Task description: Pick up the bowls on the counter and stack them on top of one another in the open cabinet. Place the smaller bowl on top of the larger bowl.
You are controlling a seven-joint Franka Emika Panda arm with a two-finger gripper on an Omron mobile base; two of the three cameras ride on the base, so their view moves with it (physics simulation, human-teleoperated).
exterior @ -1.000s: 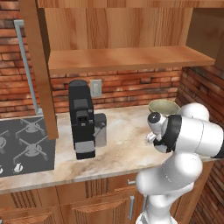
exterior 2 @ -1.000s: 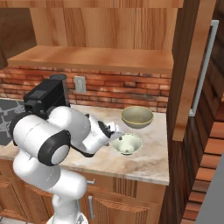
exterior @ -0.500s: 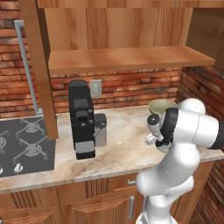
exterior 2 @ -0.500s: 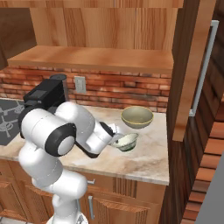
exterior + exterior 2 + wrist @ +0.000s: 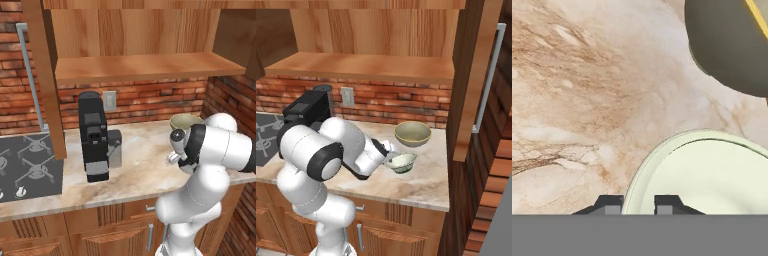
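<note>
The pincer point(image 5: 638, 204) is down at the near rim of the smaller bowl point(image 5: 401, 162), one dark tip outside the wall and the other inside, so the rim sits between them. The tips press on the rim. That pale cream-green bowl is tipped up off the marbled table point(image 5: 421, 182), just in front of the larger bowl point(image 5: 413, 133), the two close but apart.

Both bowls look glossy and hard, like glazed ceramic, so I would expect them to be stiff, slick under the tips and liable to chip if knocked. The small one looks light enough for a rim pinch, though held at one edge it may tip and swing. A firm squeeze low on the wall, where it thickens, seems the safer hold.

The open cabinet point(image 5: 371, 67) hangs above the table with its plank shelf bare. Since the wider bowl belongs underneath, the smaller one can be set in it before both go up.
</note>
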